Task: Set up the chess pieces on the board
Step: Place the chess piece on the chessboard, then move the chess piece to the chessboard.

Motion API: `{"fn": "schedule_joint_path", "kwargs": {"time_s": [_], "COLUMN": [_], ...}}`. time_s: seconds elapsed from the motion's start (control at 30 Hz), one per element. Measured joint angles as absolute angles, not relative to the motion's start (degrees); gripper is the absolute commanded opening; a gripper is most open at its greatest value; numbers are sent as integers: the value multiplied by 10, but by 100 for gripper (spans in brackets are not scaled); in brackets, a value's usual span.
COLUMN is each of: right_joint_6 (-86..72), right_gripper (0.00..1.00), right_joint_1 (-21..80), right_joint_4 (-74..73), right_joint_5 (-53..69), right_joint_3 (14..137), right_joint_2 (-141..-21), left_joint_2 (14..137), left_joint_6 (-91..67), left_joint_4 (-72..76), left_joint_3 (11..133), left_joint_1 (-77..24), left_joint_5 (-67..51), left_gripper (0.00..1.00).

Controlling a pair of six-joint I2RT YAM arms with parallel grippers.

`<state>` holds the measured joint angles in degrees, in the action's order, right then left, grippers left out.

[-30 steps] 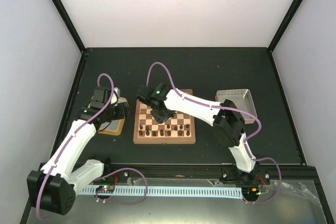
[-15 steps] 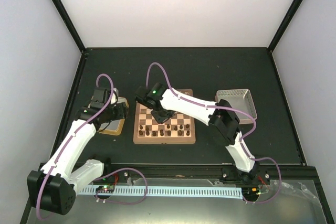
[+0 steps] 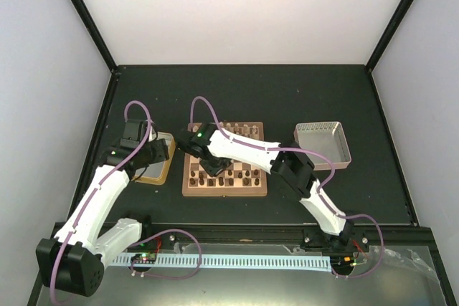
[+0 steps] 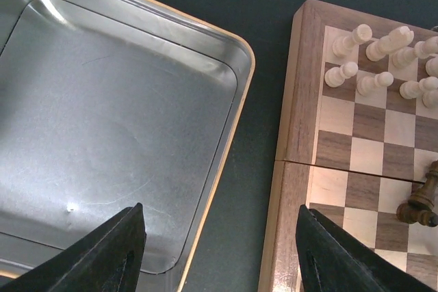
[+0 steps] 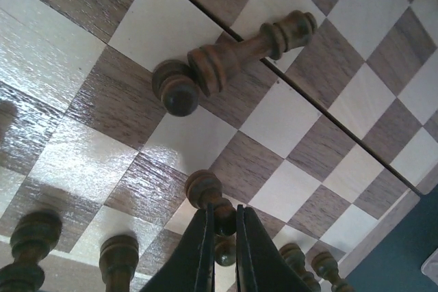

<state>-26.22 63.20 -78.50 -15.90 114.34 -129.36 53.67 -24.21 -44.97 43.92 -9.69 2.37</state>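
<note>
The board (image 3: 188,185) lies mid-table, with dark brown chess pieces (image 3: 237,174) on its near half and pale ones (image 3: 240,130) along the far edge. My right gripper (image 3: 212,165) is over the board's left part. In the right wrist view it (image 5: 224,237) is shut on a dark pawn-like piece (image 5: 213,200) held just above the squares. A dark piece (image 5: 250,49) lies on its side beside an upright dark pawn (image 5: 176,90). My left gripper (image 4: 219,258) is open and empty over the gap between the tray and the board's border (image 4: 294,100). Pale pieces (image 4: 352,39) stand at the corner.
A gold-rimmed metal tray (image 4: 102,100) lies left of the board and shows no pieces; it also shows in the top view (image 3: 154,171). A grey box (image 3: 323,145) stands right of the board. A row of dark pieces (image 5: 118,258) stands close under my right fingers.
My right arm has swung left and nearer across the board with the dark piece in its jaws. My left wrist has shifted slightly left.
</note>
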Motion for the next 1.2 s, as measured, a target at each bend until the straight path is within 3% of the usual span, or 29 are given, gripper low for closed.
{"fn": "schedule_joint_path", "kwargs": {"time_s": [0.27, 0.8, 1.0, 1.2], "right_joint_6": [-259, -271, -274, -271], "right_gripper": [23, 28, 8, 4], "right_joint_1": [633, 630, 627, 626], "right_joint_4": [-783, -738, -724, -709], "right_joint_5": [-159, -156, -150, -136], "right_joint_3": [1147, 1115, 1094, 1089], "right_joint_2": [-1312, -1295, -1295, -1292], "left_joint_2": [536, 536, 536, 536], "left_joint_6": [-243, -243, -243, -243], "left_joint_4": [-453, -456, -456, -456], "left_joint_3": [439, 439, 439, 439], "left_joint_1": [-97, -94, -94, -94], "left_joint_5": [31, 36, 36, 36], "left_gripper": [62, 62, 62, 62]}}
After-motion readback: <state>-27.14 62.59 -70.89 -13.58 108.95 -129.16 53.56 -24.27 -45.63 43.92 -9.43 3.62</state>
